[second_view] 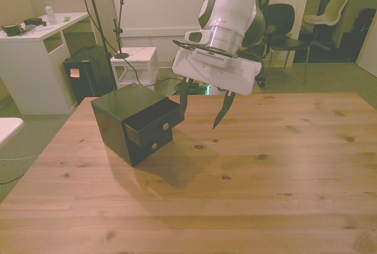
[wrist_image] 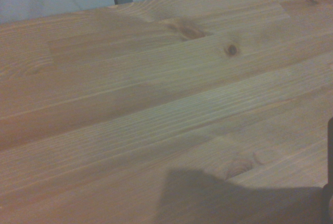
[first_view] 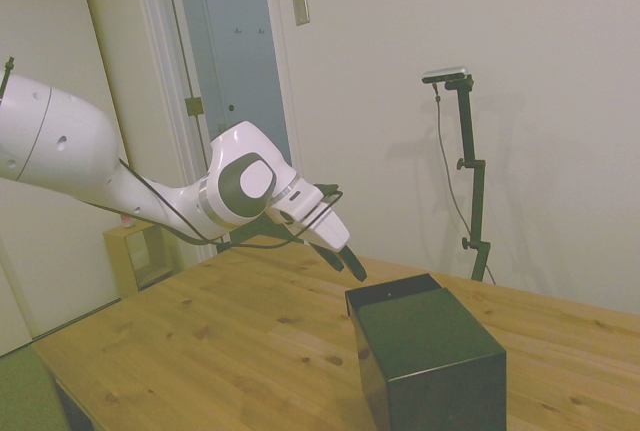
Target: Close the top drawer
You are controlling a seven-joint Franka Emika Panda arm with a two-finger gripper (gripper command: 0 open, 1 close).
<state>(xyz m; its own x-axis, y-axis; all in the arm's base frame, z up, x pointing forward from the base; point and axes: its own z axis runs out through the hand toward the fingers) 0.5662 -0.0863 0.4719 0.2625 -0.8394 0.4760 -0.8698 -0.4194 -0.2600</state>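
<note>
The small glossy black cabinet (second_view: pixel 115 112) stands on the wooden table (second_view: pixel 265 165) toward the front view's left. Its top drawer (second_view: pixel 150 128) is pulled partway out, with a small round knob on its face; the drawer below it sits flush. My gripper (second_view: pixel 202 108) hangs above the table just to the front view's right of the open drawer, close to it but apart from it. Its fingers are spread open with nothing between them. In the side view the gripper (first_view: pixel 347 264) hovers just behind the cabinet (first_view: pixel 430 351). The wrist view shows bare table planks (wrist_image: pixel 156 104) and a shadow.
The table stretches wide toward the front view's right and toward the camera. Beyond the far edge stand a white desk (second_view: pixel 29 53), a black bin (second_view: pixel 88 77), a small white side table (second_view: pixel 136 65) and chairs (second_view: pixel 327 18).
</note>
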